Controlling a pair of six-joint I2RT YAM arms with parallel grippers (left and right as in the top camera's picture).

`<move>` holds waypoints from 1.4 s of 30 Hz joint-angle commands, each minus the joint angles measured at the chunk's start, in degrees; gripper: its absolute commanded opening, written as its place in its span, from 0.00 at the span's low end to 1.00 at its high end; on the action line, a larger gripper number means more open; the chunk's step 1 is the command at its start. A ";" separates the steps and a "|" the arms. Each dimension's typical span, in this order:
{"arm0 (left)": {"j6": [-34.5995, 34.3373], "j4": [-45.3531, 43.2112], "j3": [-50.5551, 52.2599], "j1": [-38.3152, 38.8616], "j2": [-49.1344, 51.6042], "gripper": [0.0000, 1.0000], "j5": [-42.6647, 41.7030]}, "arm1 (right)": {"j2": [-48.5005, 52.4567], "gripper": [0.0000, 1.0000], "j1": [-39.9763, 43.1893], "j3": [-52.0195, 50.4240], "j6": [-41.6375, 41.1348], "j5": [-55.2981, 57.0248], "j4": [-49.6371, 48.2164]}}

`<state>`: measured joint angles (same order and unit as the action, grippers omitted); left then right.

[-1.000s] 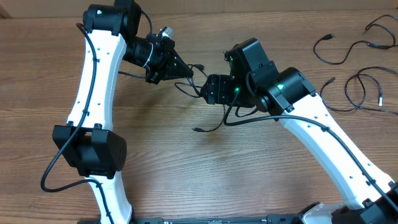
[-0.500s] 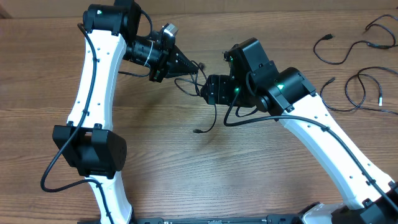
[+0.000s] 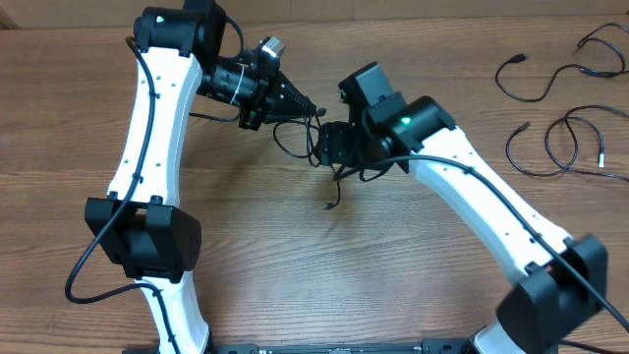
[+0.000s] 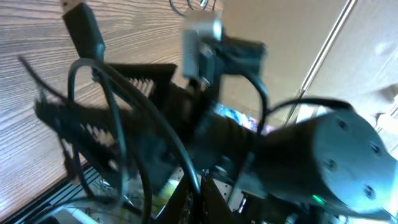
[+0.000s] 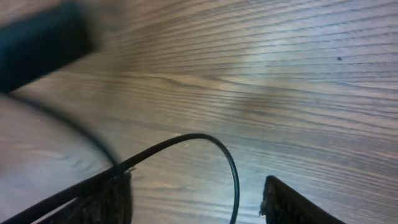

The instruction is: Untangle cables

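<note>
The cables (image 3: 285, 146) hang as a small knot of loops above mid-table, strung between the two claws and well apart from the loose cords (image 3: 600, 147) lying at the right edge. The knot's long axis runs short and slanted, from the left gripper (image 3: 309, 105) down to the right gripper (image 3: 322, 146). One tail drops from it toward the near edge, its plug (image 3: 328, 206) pointing left and at or just above the table (image 3: 295, 275); I cannot tell if it touches.

The left claw is pinched tight, and in its wrist view strands curl over the closed fingers (image 4: 93, 124), so it seems to hold the bundle up by one strand. The right claw stands parted, with a single loop (image 5: 211, 142) arching through the gap and neither finger (image 5: 292, 199) pressing on it.

The step in hand looks like pulling one cord out of the knot. The next move calls for the right claw to close on that loop, then draw away from the left along the slant so the loops slide free rather than cinch.
</note>
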<state>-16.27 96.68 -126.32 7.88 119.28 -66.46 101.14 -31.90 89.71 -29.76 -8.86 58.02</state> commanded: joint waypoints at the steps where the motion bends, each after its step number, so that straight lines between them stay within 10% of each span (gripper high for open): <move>1: 1.79 0.13 -1.11 0.33 -0.15 0.04 -1.97 | 1.68 0.59 0.15 0.33 -0.90 6.75 0.94; 5: 3.45 0.13 -1.11 -0.68 -0.15 0.04 0.98 | 1.84 0.30 1.36 0.35 -6.19 13.55 4.22; 19: 3.45 0.15 -1.09 -2.89 -0.15 0.04 6.67 | 1.11 0.04 13.25 0.35 -6.86 11.58 10.38; 38: 3.45 0.13 -1.07 -2.89 -0.15 0.04 8.90 | -15.61 0.11 14.67 0.35 -4.66 8.70 11.32; 42: 3.43 0.15 -1.07 -2.82 -0.15 0.04 9.84 | -17.05 0.32 14.67 0.35 -2.84 6.01 11.08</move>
<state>-14.37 96.66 -126.32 5.48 119.28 -57.76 85.65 -17.63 89.69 -33.93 -1.30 69.49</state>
